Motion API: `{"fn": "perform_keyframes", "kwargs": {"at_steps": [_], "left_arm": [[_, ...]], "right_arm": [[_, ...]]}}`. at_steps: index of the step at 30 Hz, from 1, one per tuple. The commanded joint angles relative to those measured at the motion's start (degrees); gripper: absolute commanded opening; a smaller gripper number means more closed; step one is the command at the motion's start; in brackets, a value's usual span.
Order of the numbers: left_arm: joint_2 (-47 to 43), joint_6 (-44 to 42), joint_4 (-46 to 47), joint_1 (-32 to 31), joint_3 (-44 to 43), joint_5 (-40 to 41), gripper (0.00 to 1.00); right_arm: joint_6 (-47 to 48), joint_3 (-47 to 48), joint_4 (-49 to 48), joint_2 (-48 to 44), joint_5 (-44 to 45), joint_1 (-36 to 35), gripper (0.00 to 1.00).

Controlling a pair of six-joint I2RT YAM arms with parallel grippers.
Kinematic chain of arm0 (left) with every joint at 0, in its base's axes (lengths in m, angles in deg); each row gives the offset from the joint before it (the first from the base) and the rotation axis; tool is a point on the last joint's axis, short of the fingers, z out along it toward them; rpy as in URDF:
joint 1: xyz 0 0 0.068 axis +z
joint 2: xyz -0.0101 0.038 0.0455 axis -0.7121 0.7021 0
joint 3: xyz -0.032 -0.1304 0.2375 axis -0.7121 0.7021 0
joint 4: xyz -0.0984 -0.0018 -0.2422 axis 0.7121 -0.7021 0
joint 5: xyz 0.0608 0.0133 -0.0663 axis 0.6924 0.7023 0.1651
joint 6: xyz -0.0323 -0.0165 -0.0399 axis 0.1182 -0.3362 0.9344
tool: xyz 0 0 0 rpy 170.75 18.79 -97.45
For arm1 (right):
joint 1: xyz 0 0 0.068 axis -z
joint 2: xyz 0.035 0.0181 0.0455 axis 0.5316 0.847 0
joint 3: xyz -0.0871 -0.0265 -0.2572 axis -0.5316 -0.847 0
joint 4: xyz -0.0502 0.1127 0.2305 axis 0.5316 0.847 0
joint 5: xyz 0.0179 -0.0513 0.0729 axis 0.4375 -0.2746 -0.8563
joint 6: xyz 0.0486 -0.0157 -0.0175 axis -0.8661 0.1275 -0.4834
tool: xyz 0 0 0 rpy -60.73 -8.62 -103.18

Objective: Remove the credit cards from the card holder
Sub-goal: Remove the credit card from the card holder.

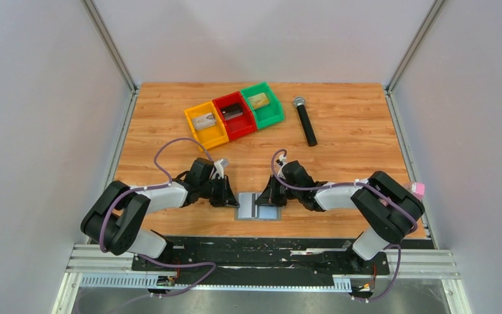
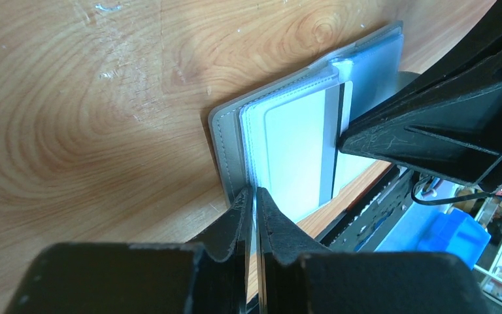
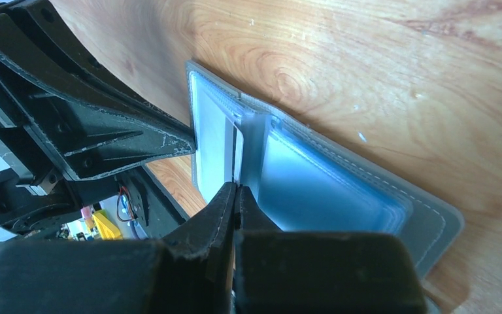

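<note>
Wood-grain table [image 1: 359, 176] ended just past the open grey-blue card holder [image 1: 259, 206], which lay at the middle of the near edge. A hard tug might have dragged the holder off or torn a sleeve. Both arms reached low and inward. The left gripper [image 2: 255, 196] was pinched narrow on the left panel's edge. The right gripper [image 3: 235, 190] was clamped on the edge of a pale credit card at the fold, and the rest of the card [image 2: 297, 157] sat tucked inside a clear sleeve.

Bright, even light; close wrist views soft, pale glare on card holder [image 2: 287, 131].
</note>
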Motion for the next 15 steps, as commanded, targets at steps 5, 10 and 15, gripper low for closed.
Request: {"fn": "perform_keyframes", "kwargs": {"at_steps": [5,10,15], "left_arm": [[1.43,-1.69,-3.29,0.03,-1.03,3.16,0.14],[1.43,-1.6,-3.29,0.03,-1.24,2.98,0.14],[2.06,-1.94,-3.29,0.05,-1.85,2.99,0.15]], "right_arm": [[1.81,-1.04,0.59,-4.47,-0.5,1.5,0.0],[2.67,-1.32,2.78,-6.47,-0.11,2.26,0.0],[3.31,-1.7,3.44,-7.89,0.47,2.66,0.0]]}}
